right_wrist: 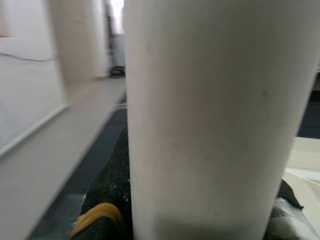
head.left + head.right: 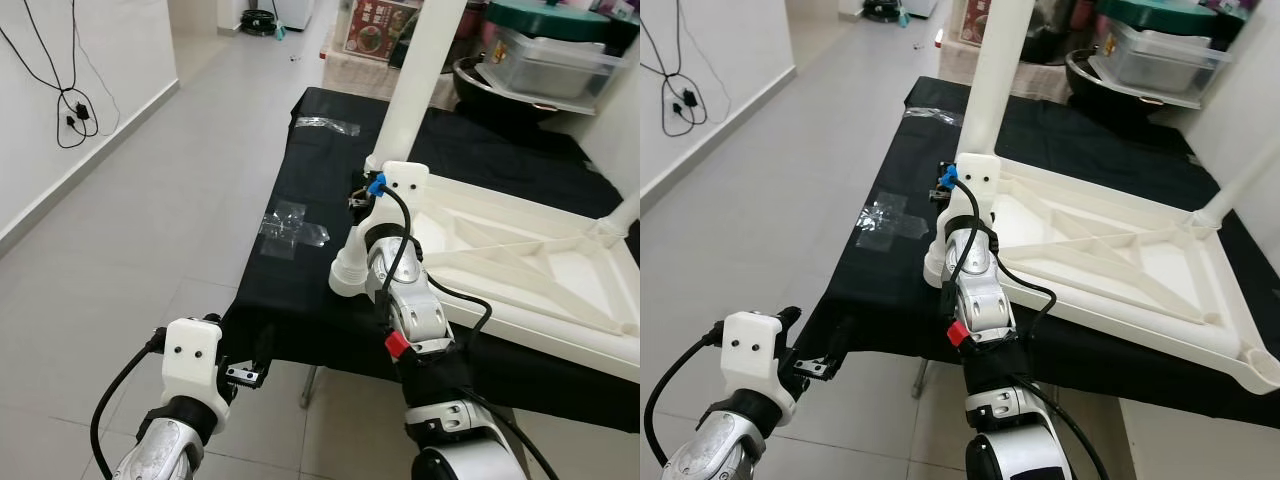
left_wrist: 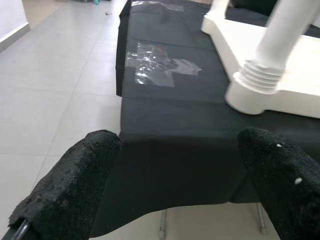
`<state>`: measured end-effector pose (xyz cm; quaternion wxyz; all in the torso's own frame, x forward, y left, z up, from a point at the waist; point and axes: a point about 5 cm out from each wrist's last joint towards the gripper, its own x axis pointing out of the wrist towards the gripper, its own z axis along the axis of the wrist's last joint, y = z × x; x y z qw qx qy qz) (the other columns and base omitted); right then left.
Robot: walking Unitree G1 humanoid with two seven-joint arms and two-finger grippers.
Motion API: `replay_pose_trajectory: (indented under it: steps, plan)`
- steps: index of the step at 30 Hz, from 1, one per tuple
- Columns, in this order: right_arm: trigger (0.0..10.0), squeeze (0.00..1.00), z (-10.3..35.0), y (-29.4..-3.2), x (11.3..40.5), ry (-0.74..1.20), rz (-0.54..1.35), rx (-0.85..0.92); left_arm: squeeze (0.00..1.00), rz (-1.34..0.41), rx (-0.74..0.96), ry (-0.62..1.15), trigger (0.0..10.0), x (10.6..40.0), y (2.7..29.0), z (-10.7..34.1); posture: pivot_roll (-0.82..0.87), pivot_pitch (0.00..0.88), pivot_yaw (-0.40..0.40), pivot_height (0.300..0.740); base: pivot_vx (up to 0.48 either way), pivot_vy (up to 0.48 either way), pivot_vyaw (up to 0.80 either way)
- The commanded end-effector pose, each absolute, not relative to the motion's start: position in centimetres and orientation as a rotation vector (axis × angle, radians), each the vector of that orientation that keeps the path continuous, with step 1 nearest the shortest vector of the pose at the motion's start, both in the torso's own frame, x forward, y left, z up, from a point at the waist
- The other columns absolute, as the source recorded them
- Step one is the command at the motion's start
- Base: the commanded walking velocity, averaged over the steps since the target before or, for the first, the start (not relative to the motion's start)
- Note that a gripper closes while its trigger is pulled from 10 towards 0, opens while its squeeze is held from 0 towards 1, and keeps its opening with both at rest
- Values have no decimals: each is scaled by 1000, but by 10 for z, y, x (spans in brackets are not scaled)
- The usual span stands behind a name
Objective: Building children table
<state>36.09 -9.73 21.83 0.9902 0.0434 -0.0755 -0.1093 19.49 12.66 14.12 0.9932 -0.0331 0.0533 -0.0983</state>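
Observation:
The white plastic tabletop (image 2: 520, 250) lies upside down on a black-draped table (image 2: 300, 290). A white leg (image 2: 422, 70) stands slightly tilted in the socket at the tabletop's near-left corner (image 3: 250, 97), with its threaded end (image 3: 261, 75) still showing above the socket. My right gripper (image 2: 372, 192) is shut on this leg just above the threads; the leg (image 1: 205, 115) sits between its black fingers (image 1: 107, 200). A second leg (image 2: 1240, 180) rises at the far right corner. My left gripper (image 3: 175, 185) hangs open and empty in front of the table's near edge (image 2: 245, 372).
Crumpled clear plastic wrap (image 2: 290, 225) lies on the cloth left of the tabletop, and another piece (image 2: 325, 123) lies farther back. Lidded containers and a pot (image 2: 550, 55) stand at the back right. Open tiled floor (image 2: 130, 220) stretches to the left, with cables (image 2: 72, 110) on the wall.

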Motion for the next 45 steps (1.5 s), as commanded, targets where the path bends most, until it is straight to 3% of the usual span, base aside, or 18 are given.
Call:
replay_pose_trajectory:
  steps: [1,5,14,15,23,35,36,45]
  plan:
    - [0,0,193,-101,356,-2,-423,100,0,-203,-52,118,10000,195,126,138,116,93,-148,740,0,0,0]
    - [0,0,191,-93,354,53,-514,145,0,-208,-49,118,10000,195,124,138,116,90,-147,740,0,0,0]
    - [0,0,192,-86,350,62,-514,187,0,-213,-48,121,10000,194,123,137,116,88,-148,740,0,0,0]
    - [10000,0,193,-83,349,63,-472,227,0,-216,-47,124,10000,194,123,136,112,89,-147,740,0,0,0]
    - [10000,0,193,-78,349,79,-384,256,0,-222,-43,128,10000,195,122,135,113,85,-143,740,0,0,0]
    - [10000,0,193,-85,346,26,-359,134,0,-226,-36,135,10000,196,122,133,113,86,-137,740,0,0,0]
    - [10000,988,192,-84,345,29,-354,143,0,-226,-36,135,10000,196,123,133,114,87,-135,740,0,0,0]
    - [10000,1000,193,-82,344,23,-335,159,0,-225,-35,139,10000,195,123,132,117,88,-137,740,0,0,0]
